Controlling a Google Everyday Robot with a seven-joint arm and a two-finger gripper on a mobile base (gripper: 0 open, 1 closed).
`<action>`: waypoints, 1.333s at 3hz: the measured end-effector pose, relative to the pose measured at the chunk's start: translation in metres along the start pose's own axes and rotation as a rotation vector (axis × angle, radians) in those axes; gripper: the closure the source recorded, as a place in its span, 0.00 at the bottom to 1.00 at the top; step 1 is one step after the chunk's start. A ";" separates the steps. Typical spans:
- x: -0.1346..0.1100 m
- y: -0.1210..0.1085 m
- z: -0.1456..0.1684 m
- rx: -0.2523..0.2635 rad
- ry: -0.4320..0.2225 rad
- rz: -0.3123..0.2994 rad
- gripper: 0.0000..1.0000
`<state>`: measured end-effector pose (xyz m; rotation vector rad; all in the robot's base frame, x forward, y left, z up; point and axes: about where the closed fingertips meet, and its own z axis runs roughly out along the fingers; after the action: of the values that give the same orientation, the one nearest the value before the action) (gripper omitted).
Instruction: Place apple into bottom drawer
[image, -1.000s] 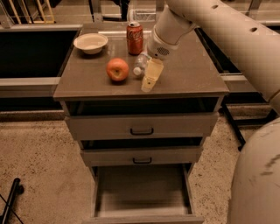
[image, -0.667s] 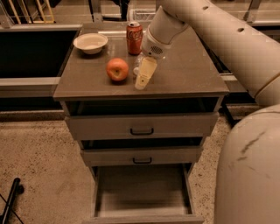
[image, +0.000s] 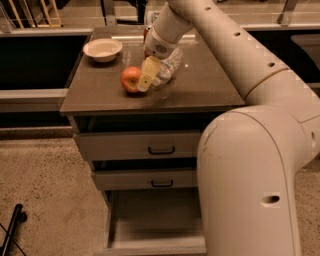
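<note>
The tool (image: 144, 81) hangs low over the table (image: 210, 90), right against the apple (image: 129, 79). Whether it is apart or together cannot be told. A crumpled clear bottle (image: 169, 67) lies just on its other side. A bowl (image: 102, 49) sits farther off, past the apple. Well below the tool, the bottom drawer (image: 150, 220) stands open.

The gripper (image: 143, 85) now just beside the apple (image: 129, 79), formerly apart.

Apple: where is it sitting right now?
In the camera view the apple sits on the cabinet top, left of centre, nearer than the white bowl, with the gripper close beside it on the right.
</note>
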<state>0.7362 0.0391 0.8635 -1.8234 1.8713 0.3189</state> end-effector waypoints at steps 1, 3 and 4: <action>-0.013 0.007 0.013 -0.062 -0.005 -0.013 0.00; -0.020 0.014 0.032 -0.084 -0.075 -0.032 0.00; -0.023 0.018 0.041 -0.095 -0.096 -0.047 0.18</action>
<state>0.7257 0.0806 0.8376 -1.8770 1.7725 0.4768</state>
